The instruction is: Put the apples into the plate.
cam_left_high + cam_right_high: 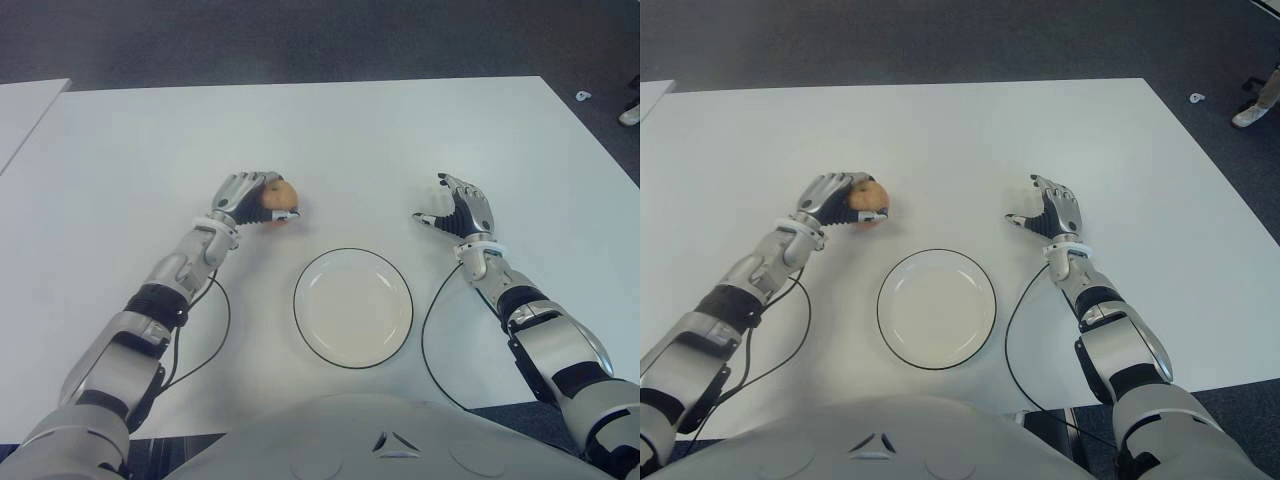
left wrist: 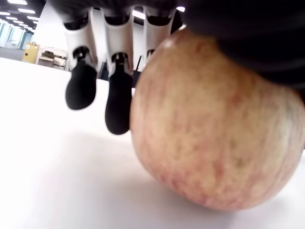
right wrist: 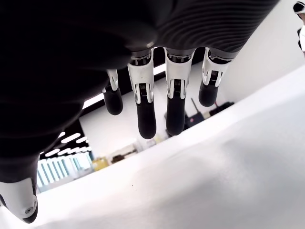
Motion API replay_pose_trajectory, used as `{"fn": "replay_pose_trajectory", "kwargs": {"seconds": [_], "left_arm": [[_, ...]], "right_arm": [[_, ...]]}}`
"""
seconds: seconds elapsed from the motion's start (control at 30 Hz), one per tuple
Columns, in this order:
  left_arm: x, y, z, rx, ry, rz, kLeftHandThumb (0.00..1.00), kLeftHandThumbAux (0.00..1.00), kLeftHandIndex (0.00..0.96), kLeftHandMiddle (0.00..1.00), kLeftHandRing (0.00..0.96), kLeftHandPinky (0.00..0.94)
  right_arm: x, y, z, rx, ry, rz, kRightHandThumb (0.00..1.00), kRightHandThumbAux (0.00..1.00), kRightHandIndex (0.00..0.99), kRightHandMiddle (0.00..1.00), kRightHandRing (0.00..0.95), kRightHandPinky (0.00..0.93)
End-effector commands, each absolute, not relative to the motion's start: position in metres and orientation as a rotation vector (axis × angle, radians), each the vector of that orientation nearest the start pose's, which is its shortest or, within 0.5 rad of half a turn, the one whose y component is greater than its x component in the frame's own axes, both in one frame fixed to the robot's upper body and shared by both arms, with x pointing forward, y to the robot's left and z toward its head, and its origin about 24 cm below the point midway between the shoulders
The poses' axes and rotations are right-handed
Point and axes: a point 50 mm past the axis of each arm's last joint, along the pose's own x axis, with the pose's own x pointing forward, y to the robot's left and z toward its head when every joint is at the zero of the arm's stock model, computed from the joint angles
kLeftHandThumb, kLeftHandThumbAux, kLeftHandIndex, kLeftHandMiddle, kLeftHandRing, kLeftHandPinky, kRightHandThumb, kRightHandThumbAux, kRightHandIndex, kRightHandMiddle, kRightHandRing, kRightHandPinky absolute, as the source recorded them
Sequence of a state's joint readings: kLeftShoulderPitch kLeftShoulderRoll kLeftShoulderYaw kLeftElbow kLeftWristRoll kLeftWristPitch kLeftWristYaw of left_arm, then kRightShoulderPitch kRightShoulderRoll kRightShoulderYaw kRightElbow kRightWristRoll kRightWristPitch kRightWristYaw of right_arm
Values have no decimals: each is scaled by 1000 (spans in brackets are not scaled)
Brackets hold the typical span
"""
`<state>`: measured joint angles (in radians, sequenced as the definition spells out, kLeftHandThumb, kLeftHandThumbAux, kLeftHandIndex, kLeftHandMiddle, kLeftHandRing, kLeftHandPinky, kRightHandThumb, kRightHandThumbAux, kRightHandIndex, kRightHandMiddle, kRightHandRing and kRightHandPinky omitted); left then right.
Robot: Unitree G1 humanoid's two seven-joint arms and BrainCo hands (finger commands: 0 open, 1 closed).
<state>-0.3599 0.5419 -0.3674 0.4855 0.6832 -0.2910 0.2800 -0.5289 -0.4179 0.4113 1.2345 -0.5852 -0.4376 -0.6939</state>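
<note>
From the head cameras I see my left hand (image 1: 240, 198) with its fingers (image 1: 283, 215) wrapped around the apple (image 1: 278, 196), low over the white tabletop (image 1: 330, 140), up and left of the empty plate (image 1: 352, 306). My right hand (image 1: 1055, 212) shows right of the plate, holding nothing. The left wrist view shows the apple (image 2: 214, 129) under the palm, seemingly touching the tabletop. In the right wrist view, the fingers (image 3: 145, 109) hang loosely extended.

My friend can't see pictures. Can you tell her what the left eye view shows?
The left robot hand is wrapped around an apple on a white table, just beyond an empty white plate. The right robot hand shows to the plate's right, fingers relaxed, holding nothing.
</note>
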Motion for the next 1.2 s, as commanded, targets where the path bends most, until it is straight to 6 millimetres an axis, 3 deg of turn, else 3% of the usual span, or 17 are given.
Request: {"fn": "replay_pose_trajectory", "kwargs": {"seconds": [0.03,0.27,0.67,0.9,1.2], "left_arm": [[303,186,71,1228,-366,-193,851,665,413,510,772,767],[298,184,90,1250,-439,-159,851,665,410,520,803,790],[292,183,95,1273,-445,-174,851,666,407,516,798,767],[288,179,96,1268,-456,-199,851,666,406,521,813,799],[265,144,92,1272,-585,-237,851,664,410,530,840,838]], "right_arm": [[259,-217,-63,-1179,133,45,368,587,135,278,240,84],[256,-215,-67,-1192,154,67,398,592,139,280,248,83],[254,-211,-71,-1215,157,84,416,586,140,293,275,134],[253,-211,-71,-1220,157,91,396,586,137,278,252,84],[253,-210,-72,-1219,162,109,366,602,125,283,248,61]]}}
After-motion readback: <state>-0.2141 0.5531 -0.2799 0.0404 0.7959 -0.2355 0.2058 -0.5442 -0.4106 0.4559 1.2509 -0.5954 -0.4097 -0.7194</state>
